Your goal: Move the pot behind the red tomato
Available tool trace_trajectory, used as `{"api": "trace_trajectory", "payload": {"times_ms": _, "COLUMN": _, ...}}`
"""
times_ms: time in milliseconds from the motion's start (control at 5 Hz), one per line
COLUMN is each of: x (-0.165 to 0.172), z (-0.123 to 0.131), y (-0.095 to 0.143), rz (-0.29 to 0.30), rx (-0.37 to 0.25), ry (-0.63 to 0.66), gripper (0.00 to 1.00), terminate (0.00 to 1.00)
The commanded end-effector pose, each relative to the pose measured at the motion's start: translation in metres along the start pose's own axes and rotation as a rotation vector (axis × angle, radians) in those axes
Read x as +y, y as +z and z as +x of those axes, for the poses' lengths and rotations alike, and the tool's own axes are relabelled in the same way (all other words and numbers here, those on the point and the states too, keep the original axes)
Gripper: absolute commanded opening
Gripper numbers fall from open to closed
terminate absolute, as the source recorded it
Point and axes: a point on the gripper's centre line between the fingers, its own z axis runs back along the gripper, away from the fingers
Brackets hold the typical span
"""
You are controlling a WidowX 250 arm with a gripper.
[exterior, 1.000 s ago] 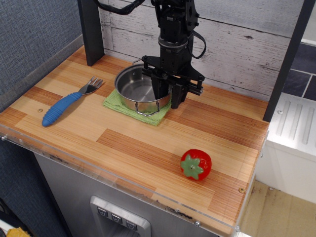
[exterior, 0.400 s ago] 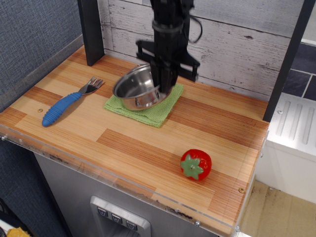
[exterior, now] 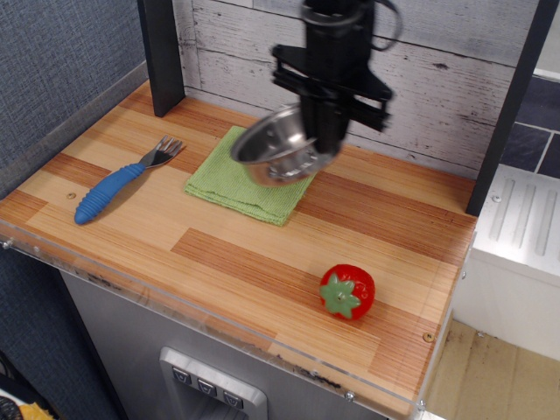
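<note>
Gripper point(exterior: 325, 144) clamped on the rim of the pot point(exterior: 282, 145), which hangs tilted in the air above the green cloth point(exterior: 245, 179). Red tomato point(exterior: 347, 291) sits well apart, toward the counter's front-right from the pot; the spot behind it is bare wood.

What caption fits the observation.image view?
Gripper carries the tilted pot above the green cloth, red tomato waiting front-right.

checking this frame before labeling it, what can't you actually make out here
- Gripper fingertips: motion-blurred, merged with the pot rim, so the exact grip cannot be read.
- Pot handles: lost in the blur.
- Arm above the wrist: cut off by the top edge.
- Cloth back edge: covered by the lifted pot.
- Tomato far side: faces away.
</note>
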Motion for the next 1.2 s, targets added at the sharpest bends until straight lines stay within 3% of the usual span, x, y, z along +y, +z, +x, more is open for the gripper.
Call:
{"api": "trace_trajectory", "payload": {"times_ms": 0, "x": -0.049, "z": 0.022, "y": -0.009, "rz": -0.019, "rx": -0.022, "ry": -0.111, "gripper": 0.00, "terminate": 0.00}}
{"api": "trace_trajectory", "payload": {"times_ms": 400, "x": -0.072, "z": 0.029, "y": -0.034, "rz": -0.018, "rx": 0.025, "ry": -0.161, "gripper": 0.00, "terminate": 0.00}}
{"api": "trace_trajectory", "payload": {"times_ms": 600, "x": -0.070, "z": 0.026, "y": -0.038, "rz": -0.043, "rx": 0.060, "ry": -0.173, "gripper": 1.00, "terminate": 0.00}}
{"api": "trace_trajectory", "payload": {"times_ms": 800, "x": -0.071, "z": 0.027, "y": -0.026, "rz": -0.093, "rx": 0.060, "ry": -0.218, "gripper": 1.00, "terminate": 0.00}}
{"api": "trace_trajectory", "payload": {"times_ms": 1000, "x": -0.071, "z": 0.025, "y": -0.003, "rz": -0.122, "rx": 0.021, "ry": -0.242, "gripper": 1.00, "terminate": 0.00}}
